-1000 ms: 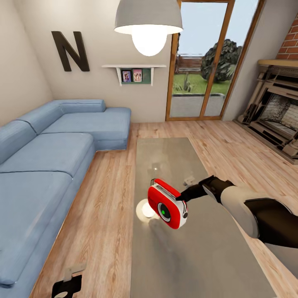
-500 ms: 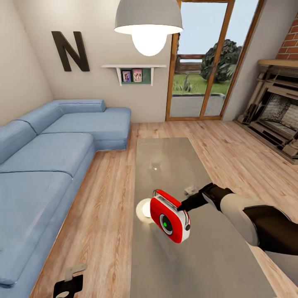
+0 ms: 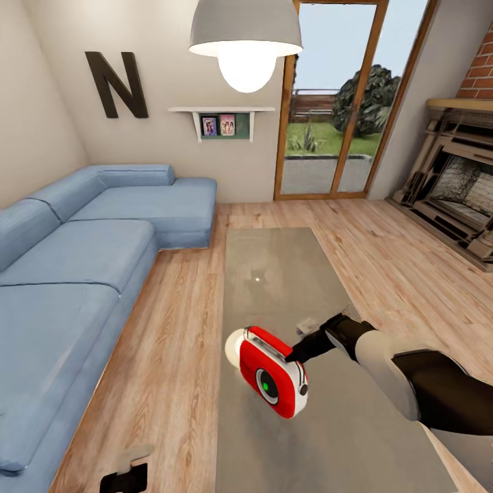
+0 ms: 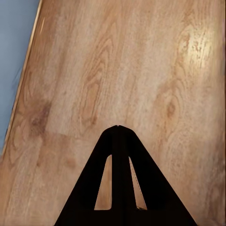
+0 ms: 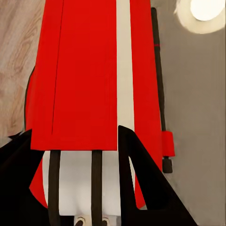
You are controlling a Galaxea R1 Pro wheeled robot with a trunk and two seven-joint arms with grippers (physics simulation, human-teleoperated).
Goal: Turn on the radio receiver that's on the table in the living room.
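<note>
One gripper, the right gripper (image 3: 293,356), reaches in from the 4 o'clock side of the head view and meets the top right corner of the radio receiver (image 3: 272,381), which sits tilted over the near half of the table (image 3: 274,267), its red face and round dial with a green centre turned toward the camera. In the right wrist view the radio receiver (image 5: 94,80) lies between the two dark fingers (image 5: 141,183), red body and white trim band running away from the camera, with the thin dark handle (image 5: 159,89) along one edge; the fingers stand spread on either side of the white end and appear to clasp it, though whether the radio rests on the tabletop or hangs lifted cannot be told. A bright round reflection (image 3: 234,346) of the lamp (image 3: 245,41) shines on the glossy grey top just at the radio's 10 o'clock. The left gripper (image 4: 117,129) points at bare wood plank floor (image 4: 141,70), its two black fingers pressed together at the tips with nothing between them; in the head view it shows at 7 o'clock, low by the floor. A blue sofa (image 3: 82,253) fills the 9 o'clock side. The only readable writing is a big black letter N (image 3: 115,83) on the wall at 11 o'clock. Glass doors (image 3: 342,103) stand at 1 o'clock and a brick fireplace (image 3: 459,185) at 2 o'clock.
</note>
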